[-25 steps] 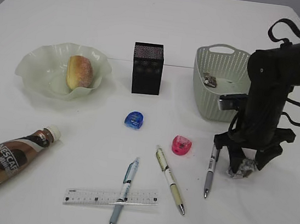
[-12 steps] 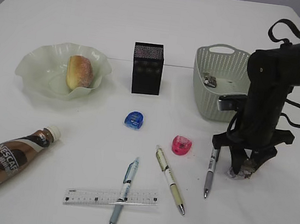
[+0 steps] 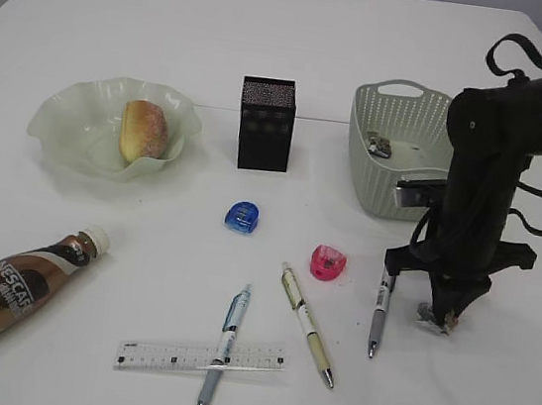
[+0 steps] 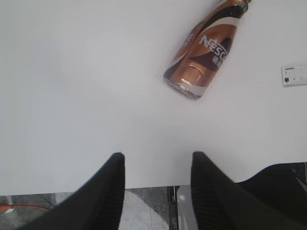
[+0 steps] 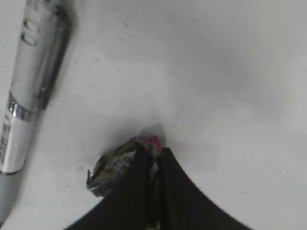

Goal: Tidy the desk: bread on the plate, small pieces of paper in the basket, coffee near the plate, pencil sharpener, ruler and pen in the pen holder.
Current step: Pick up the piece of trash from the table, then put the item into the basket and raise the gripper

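Note:
My right gripper (image 3: 441,313) is shut on a crumpled piece of paper (image 3: 433,319), low at the table right of a grey pen (image 3: 379,309). In the right wrist view the jaws (image 5: 154,152) pinch the paper (image 5: 111,167) beside that pen (image 5: 29,91). The green basket (image 3: 363,145) holds another paper scrap (image 3: 378,145). Bread (image 3: 143,131) lies on the green plate (image 3: 57,119). The coffee bottle (image 3: 10,286) lies at the front left, also in the left wrist view (image 4: 204,50). The black pen holder (image 3: 265,124) stands mid-table. My left gripper (image 4: 157,160) is open and empty over the table edge.
A blue sharpener (image 3: 243,217) and a pink sharpener (image 3: 328,262) lie mid-table. A ruler (image 3: 199,357) lies over a blue pen (image 3: 222,352), with a yellow pen (image 3: 307,323) beside them. The ruler's end shows in the left wrist view (image 4: 294,74).
My right gripper has closed onto the crumpled paper. The left arm has not visibly moved.

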Available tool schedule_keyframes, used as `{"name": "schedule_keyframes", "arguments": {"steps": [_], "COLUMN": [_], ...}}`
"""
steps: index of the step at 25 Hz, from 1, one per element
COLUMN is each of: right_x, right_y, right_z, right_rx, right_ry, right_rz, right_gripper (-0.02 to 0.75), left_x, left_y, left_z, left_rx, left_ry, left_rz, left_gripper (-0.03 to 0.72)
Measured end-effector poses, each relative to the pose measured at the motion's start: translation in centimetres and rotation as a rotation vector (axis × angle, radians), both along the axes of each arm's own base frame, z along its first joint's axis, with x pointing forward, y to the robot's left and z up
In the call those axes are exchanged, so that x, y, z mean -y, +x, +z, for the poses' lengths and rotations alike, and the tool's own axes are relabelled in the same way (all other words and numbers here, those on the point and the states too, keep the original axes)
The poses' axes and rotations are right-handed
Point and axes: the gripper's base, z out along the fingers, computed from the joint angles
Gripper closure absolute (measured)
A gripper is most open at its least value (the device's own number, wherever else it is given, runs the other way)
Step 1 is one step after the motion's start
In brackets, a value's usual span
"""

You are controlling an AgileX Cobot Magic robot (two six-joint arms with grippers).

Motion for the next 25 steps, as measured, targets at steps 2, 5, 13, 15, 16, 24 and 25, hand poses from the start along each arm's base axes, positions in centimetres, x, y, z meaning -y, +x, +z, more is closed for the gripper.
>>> {"name": "schedule_keyframes", "arguments": {"steps": [2,5,13,15,16,24,25], "right_x": [-0.1,-0.1,-0.2,-0.3,-0.3,-0.5,-0.5], "right_y": [-0.1,-0.1,0.1,0.8,1.2,4.3,4.7], "right_z": [0.3,1.7,8.6,10.4,11.0,16.6,17.2], "right_rx": [-0.001,0.031,0.216,0.281,0.306,0.619,0.667], "right_ry": [0.007,0.021,0.063,0.071,0.072,0.094,0.095], "right_rz": [-0.005,-0.01,-0.01,-0.007,-0.004,-0.045,-0.045], "right_gripper": [0.732,0.732,0.733,0.733,0.733,0.734,0.734], "left_x": [0.0,0.0,-0.1,-0.1,-0.1,-0.1,-0.1], "left_y": [0.0,0.0,0.0,0.0,0.0,0.0,0.0], "left_z": [0.0,0.0,0.0,0.0,0.0,0.0,0.0], "left_rx": [0.0,0.001,0.002,0.002,0.002,0.002,0.002], "left_ry": [0.0,0.004,0.009,0.009,0.009,0.009,0.009], "left_rz": [0.0,0.0,0.0,0.0,0.0,0.0,0.0], "left_gripper": [0.357,0.357,0.368,0.37,0.37,0.371,0.371]}}
